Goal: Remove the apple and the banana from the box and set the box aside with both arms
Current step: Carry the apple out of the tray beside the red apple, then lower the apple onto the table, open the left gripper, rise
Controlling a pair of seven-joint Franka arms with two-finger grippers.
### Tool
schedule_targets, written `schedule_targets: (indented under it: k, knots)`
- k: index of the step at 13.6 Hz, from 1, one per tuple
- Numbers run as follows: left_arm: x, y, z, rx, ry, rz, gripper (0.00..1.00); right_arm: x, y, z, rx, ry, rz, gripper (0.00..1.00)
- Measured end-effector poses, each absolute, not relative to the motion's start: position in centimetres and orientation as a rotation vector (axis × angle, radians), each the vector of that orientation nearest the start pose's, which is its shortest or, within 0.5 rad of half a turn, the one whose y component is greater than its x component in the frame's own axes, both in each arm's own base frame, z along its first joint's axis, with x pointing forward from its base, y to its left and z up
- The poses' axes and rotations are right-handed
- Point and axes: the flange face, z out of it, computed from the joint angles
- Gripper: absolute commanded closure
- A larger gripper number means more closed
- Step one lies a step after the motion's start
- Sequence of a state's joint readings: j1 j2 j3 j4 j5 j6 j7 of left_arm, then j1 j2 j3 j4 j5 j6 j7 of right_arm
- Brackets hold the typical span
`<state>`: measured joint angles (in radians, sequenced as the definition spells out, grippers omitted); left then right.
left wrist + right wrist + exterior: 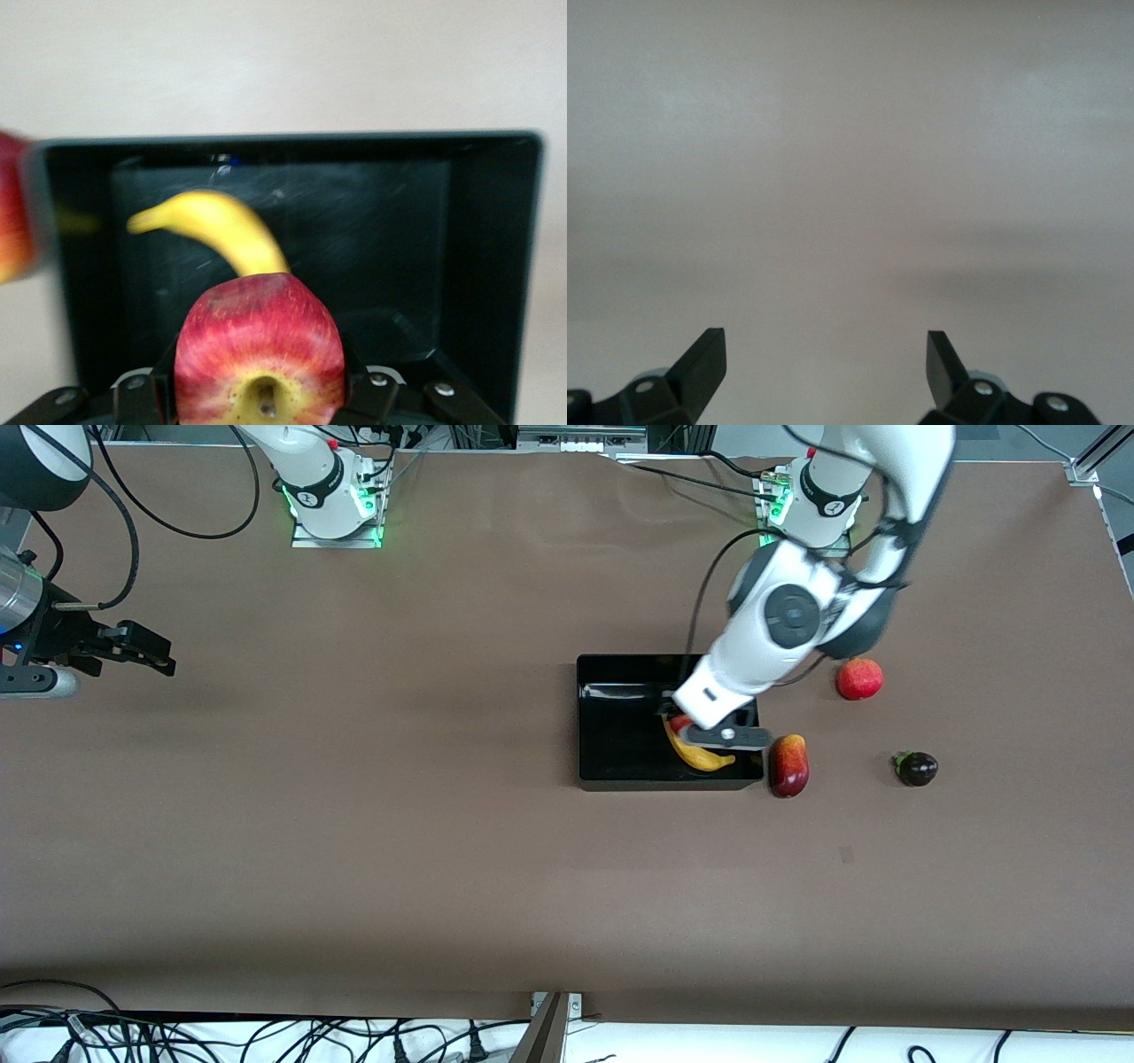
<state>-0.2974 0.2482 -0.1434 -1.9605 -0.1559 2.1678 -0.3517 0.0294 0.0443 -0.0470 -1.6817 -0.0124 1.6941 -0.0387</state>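
Note:
My left gripper is shut on the small red-yellow apple and holds it low over the black box, at the box's end toward the left arm. The yellow banana lies in the box under the apple, and its tip curves out past it. Outside the box, the red-yellow mango lies against the wall at that end. The red pomegranate and the dark purple fruit sit farther toward the left arm's end. My right gripper waits open and empty over bare table at the right arm's end.
The box's other half holds nothing. The mango shows at the edge of the left wrist view, just outside the box wall. The right wrist view shows only brown tabletop between the open fingers.

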Motion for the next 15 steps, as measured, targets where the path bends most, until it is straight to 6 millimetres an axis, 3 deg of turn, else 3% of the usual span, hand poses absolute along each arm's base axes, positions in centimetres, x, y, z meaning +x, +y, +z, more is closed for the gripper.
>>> schedule_targets:
  k: [3,6,10,15]
  knots:
    - [52.5,-17.6,36.1,-3.25,0.081,0.223,1.0,57.4,-1.1,55.8,-3.155,-0.036,0.039,0.0]
    - [49.8,-11.5,33.3,-3.232,0.168,0.326,1.0,57.5,-1.1,55.7,-3.155,-0.036,0.037,0.0]
    - [47.0,-8.1,27.2,-3.188,0.172,0.471,1.0,57.5,-1.1,55.7,-3.155,-0.036,0.032,0.0]
    - [45.1,-5.7,22.1,-3.166,0.222,0.466,1.0,57.5,-1.1,55.7,-3.155,-0.036,0.029,0.0]
